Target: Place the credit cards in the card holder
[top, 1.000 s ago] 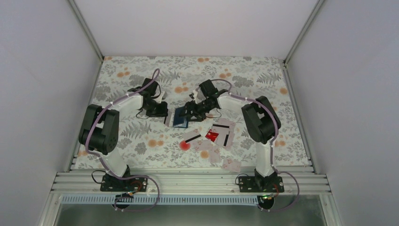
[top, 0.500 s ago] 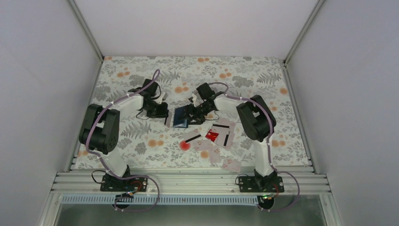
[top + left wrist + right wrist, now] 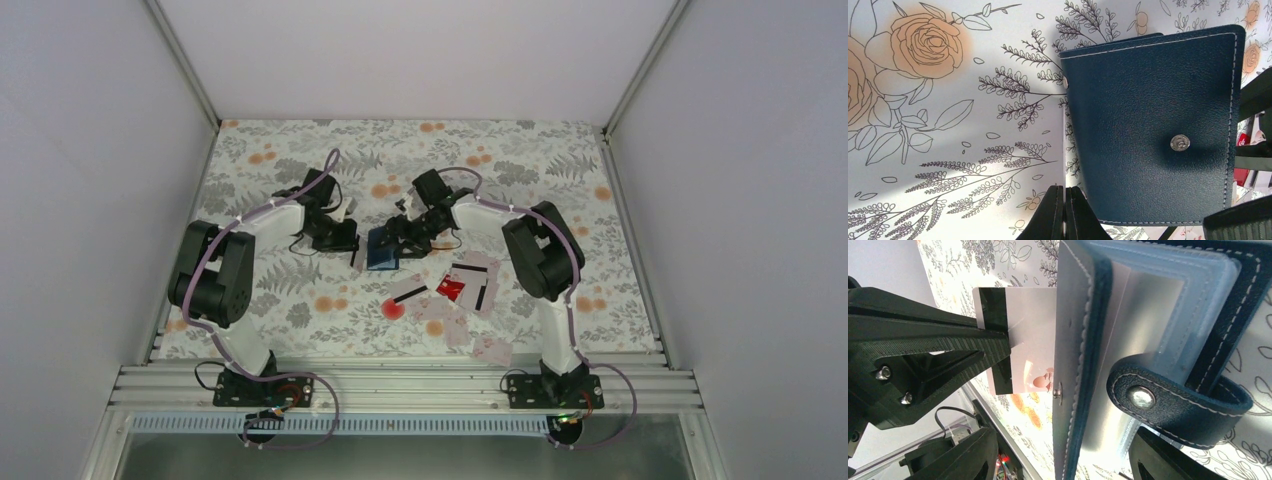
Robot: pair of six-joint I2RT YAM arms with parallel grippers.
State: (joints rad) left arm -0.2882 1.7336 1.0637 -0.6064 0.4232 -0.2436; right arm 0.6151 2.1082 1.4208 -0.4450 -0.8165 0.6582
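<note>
The holder (image 3: pixel 381 252) sits partly open at mid-table between my grippers, its navy cover and snap stud facing my left wrist and its clear pockets and tab facing my right. My left gripper (image 3: pixel 1064 192) is pinched tight on a striped white card (image 3: pixel 1030 335) whose edge runs in behind that cover. My right gripper (image 3: pixel 397 238) straddles the holder, though I cannot tell whether it clamps it; since a second ago that wrist has edged leftward, while my left arm has barely moved. Loose cards (image 3: pixel 470 280), a red card (image 3: pixel 450 289) among them, lie nearer me on the floral cloth (image 3: pixel 560 190), with a metal rail (image 3: pixel 400 385) at the near edge and plain white walls (image 3: pixel 400 60) around.
</note>
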